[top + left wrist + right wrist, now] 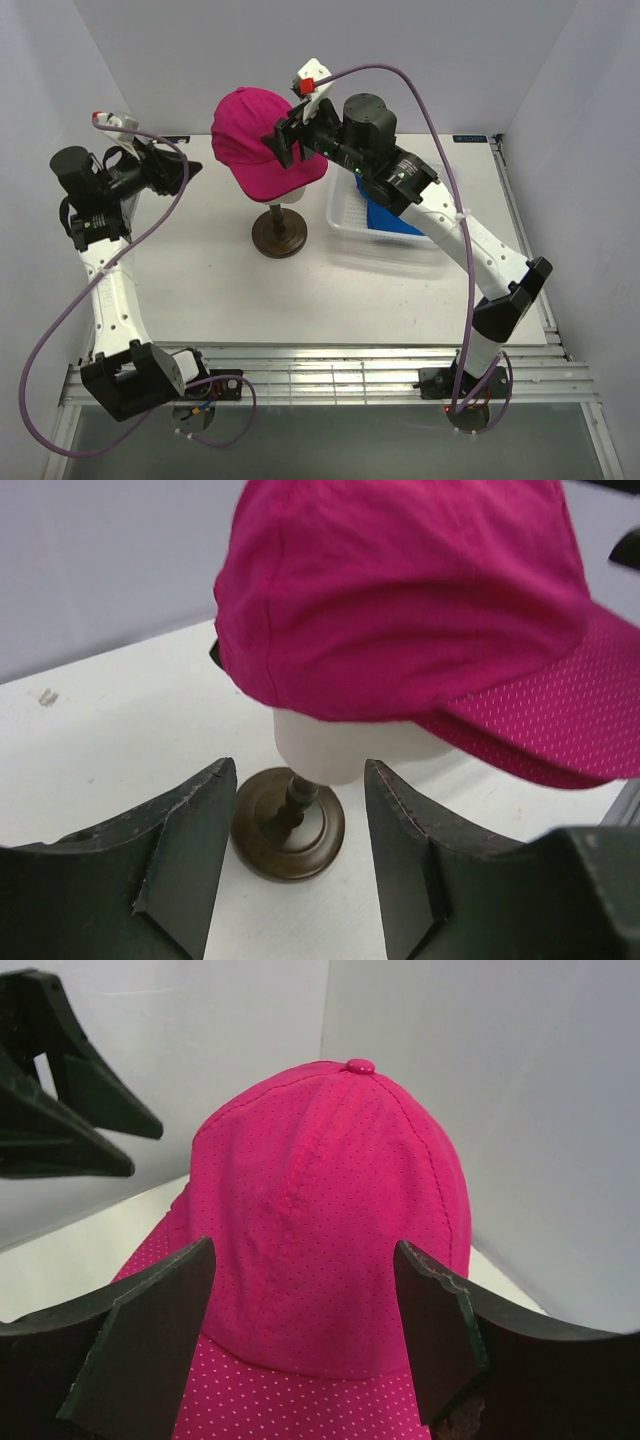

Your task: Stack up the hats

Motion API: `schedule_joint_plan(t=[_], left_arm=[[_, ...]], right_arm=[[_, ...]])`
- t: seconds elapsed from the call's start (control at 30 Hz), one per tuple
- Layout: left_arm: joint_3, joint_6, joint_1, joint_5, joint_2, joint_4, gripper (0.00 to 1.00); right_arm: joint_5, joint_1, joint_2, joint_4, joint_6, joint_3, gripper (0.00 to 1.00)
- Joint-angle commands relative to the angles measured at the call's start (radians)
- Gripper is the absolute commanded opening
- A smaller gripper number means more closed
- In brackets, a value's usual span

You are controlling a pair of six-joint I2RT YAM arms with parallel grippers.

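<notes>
A magenta-pink hat [258, 140] sits on the cream mannequin head [330, 752], its brim pointing toward the basket. My right gripper [284, 141] hovers at the hat's brim side, open, with the crown [330, 1200] framed between its fingers and nothing gripped. My left gripper [188, 168] stands to the left of the hat, a short way off, also open; its fingers [200, 820] frame the stand's base [290, 825] with nothing between them. A blue hat [388, 216] lies in the white basket [345, 226], partly hidden by the right arm.
The mannequin's dark round stand [280, 233] rests on the white table behind centre. The basket stands just right of it, under the right arm. White walls close in the back and both sides. The left gripper's fingers [70, 1120] show in the right wrist view, upper left.
</notes>
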Motion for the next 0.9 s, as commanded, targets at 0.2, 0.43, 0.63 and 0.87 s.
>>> schedule_joint_plan(t=[0.2,0.43,0.63,0.87], left_arm=[[0.114,-0.318,-0.011,0.038,0.095,0.337,0.65],[0.079,-0.22,-0.128,-0.042,0.141,0.309,0.68],[0.027,-0.084,-0.168,-0.051,0.148,0.219,0.65],[-0.061,-0.05,-0.175,-0.042,0.131,0.199,0.62]], right_arm=[[-0.002,0.006,-0.064,0.104,0.046,-0.133,0.76],[0.052,0.007,-0.049,0.074,0.028,-0.173,0.75],[0.032,0.007,-0.085,0.101,0.04,-0.268,0.75],[0.024,0.006,-0.107,0.1,0.054,-0.325,0.75]])
